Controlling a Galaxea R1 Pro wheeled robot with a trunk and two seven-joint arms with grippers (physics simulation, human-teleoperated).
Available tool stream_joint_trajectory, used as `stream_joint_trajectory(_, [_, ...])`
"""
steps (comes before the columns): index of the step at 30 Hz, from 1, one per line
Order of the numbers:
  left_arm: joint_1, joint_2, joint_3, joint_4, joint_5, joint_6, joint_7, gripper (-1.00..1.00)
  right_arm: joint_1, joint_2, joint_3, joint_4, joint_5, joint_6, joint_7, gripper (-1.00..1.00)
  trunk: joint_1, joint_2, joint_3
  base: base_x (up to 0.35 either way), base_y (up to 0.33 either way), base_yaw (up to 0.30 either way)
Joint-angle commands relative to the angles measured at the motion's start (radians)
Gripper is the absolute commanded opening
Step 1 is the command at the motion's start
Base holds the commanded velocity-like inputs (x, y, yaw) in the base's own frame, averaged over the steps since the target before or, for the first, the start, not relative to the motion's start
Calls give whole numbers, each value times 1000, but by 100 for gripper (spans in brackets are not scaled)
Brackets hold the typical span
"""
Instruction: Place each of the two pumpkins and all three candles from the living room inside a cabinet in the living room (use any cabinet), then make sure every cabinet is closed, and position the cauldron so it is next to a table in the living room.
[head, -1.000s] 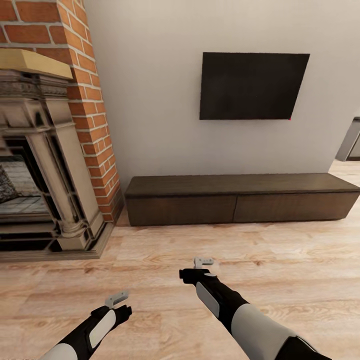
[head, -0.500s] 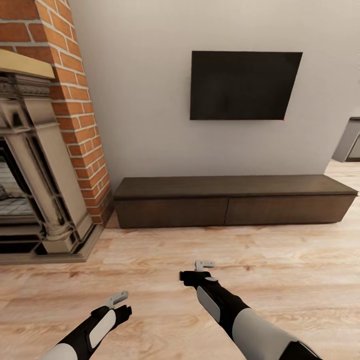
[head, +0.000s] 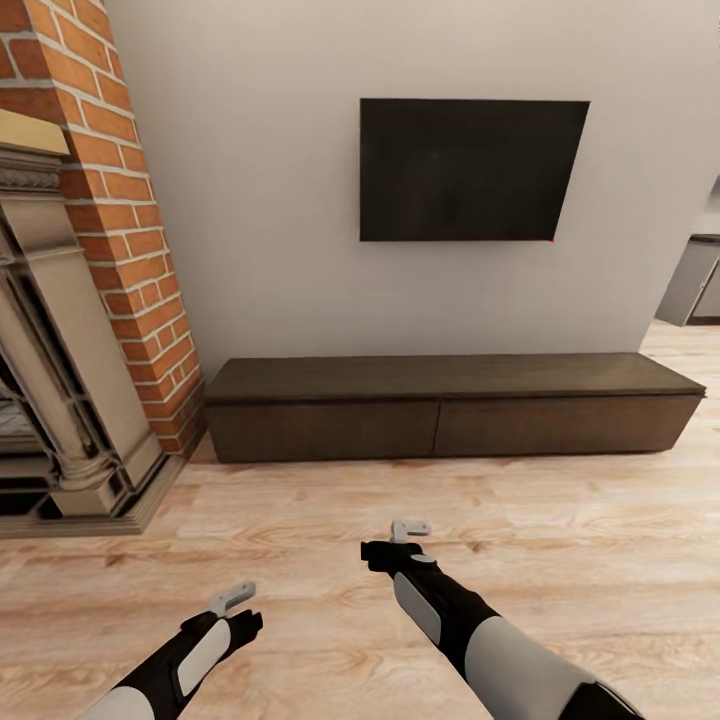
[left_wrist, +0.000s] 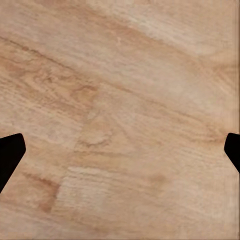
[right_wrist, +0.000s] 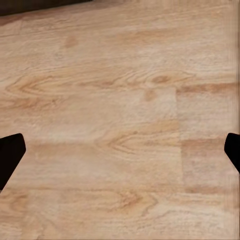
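- Two pincers hang low over the wooden floor (head: 560, 520), the left pincer (head: 232, 598) and the right pincer (head: 410, 527), and the arms sit in the same places in the head view as a second ago.
- Both are empty. In each wrist view the dark finger tips show only at the far edges with bare planks between, so I judge both spread wide.
- What has changed is the view: over the last second the whole scene slides leftward, so the robot is turning or rolling, not the furniture.
- The cabinet (head: 440, 425), long, low and dark brown, now sits nearly centred ahead against the wall, both fronts closed.
- That suits the task, I judge: the robot is lining up on the storage unit, though it is carrying nothing to put inside.
- Around it: a black screen (head: 470, 170) hangs on the wall above, and the brick fireplace (head: 90, 300) stands to the left, partly out of frame.
- Grey kitchen units (head: 695, 280) peek in at far right.
- Nothing stands between robot and cabinet.
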Motion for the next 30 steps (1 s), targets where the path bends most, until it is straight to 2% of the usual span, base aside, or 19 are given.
stream_joint_trajectory(1, [-1,3,-8,-4,9,3,8,100,-1,-1,8,-2,-8,3,-10,100,0,0,-1,191,-191,0])
stream_joint_trajectory(3, [-1,8,-6,-13,10,6,-8,100,-1,-2,7,-1,-9,2,-9,100,0,0,-1,121,-130,0])
stream_joint_trajectory(5, [-1,17,-4,-23,11,13,-50,100,-1,-2,5,-2,-9,-8,-8,100,0,0,-1,54,-60,0])
stream_joint_trajectory(7, [-1,54,10,-55,12,49,-137,100,-1,-2,-2,-3,-12,-24,-6,100,0,0,-1,25,-28,0])
stream_joint_trajectory(8, [-2,82,26,-88,13,96,-186,100,-1,-2,-12,-3,-19,-29,-6,100,0,0,-1,13,-14,0])
stream_joint_trajectory(9, [-2,96,38,-111,15,127,-211,100,-1,-3,-20,-3,-26,-31,-5,100,0,0,-1,10,-11,0])
stream_joint_trajectory(11, [-2,153,113,-224,37,288,-315,100,-1,-3,-72,-4,-81,-34,2,100,0,0,-1,5,-6,0])
stream_joint_trajectory(13, [-1,209,210,-342,71,459,-421,100,-1,-3,-129,-4,-150,-33,22,100,0,0,-1,2,-2,0])
stream_joint_trajectory(14, [-1,223,232,-371,77,500,-447,100,-1,-3,-139,-4,-166,-32,29,100,0,0,-1,1,-2,0])
stream_joint_trajectory(15, [-1,249,272,-423,87,573,-497,100,-1,-4,-154,-4,-192,-29,43,100,0,0,-1,0,0,0])
stream_joint_trajectory(17, [1,288,316,-497,98,652,-594,100,-1,-12,-172,-11,-233,-25,74,100,0,0,-1,0,0,0])
stream_joint_trajectory(18, [1,294,322,-509,100,662,-617,100,-1,-14,-174,-12,-242,-24,82,100,0,0,-1,0,0,0])
stream_joint_trajectory(20, [2,305,336,-530,104,687,-706,100,-3,-20,-181,-17,-285,-23,116,100,0,0,-1,0,0,0])
stream_joint_trajectory(24, [2,314,344,-540,112,701,-846,100,-6,-43,-220,-20,-424,-4,211,100,0,0,-1,0,0,0])
stream_joint_trajectory(26, [3,316,345,-538,115,702,-894,100,-6,-57,-231,-20,-475,9,253,100,0,0,-1,0,0,0])
stream_joint_trajectory(27, [3,315,345,-531,116,703,-931,100,-7,-61,-234,-21,-491,10,267,100,0,0,-1,0,0,0])
stream_joint_trajectory(30, [3,315,346,-519,117,703,-966,100,-7,-66,-236,-22,-508,-5,282,100,0,0,-1,29,-38,0])
